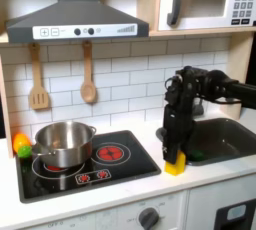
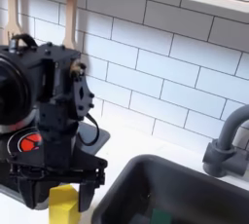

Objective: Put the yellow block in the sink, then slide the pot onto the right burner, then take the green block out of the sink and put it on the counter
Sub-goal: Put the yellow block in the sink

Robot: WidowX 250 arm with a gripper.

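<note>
So the gripper (image 1: 175,160) is down on the yellow block (image 1: 175,164), which sits on the counter (image 1: 110,199) just between the black cooktop (image 1: 85,166) and the sink (image 1: 222,137) in the first exterior view. In the second exterior view the gripper (image 2: 64,190) has a black finger on each side of the yellow block (image 2: 64,202) — looks like it's straddling it, but whether it's actually squeezing or just loose around it, I honestly can't tell.

The pot (image 1: 63,144) is on the burner toward the first exterior view's left, handle sticking out to that same side. The right burner (image 1: 110,153) is bare, red rings showing. There's an orange-and-green toy vegetable (image 1: 20,145) at the far edge of the cooktop, just beside the pot.

The green block (image 2: 160,216) is down inside the sink (image 2: 185,184) in the second exterior view, only a corner peeking out at the bottom edge, and the faucet (image 2: 226,141) curves up on the second exterior view's right.

Writing-wise — the microwave (image 1: 205,2) has a digital display reading something like "01:30", cut off at the edge. Two wooden utensils (image 1: 62,74) hang on the tile wall.
</note>
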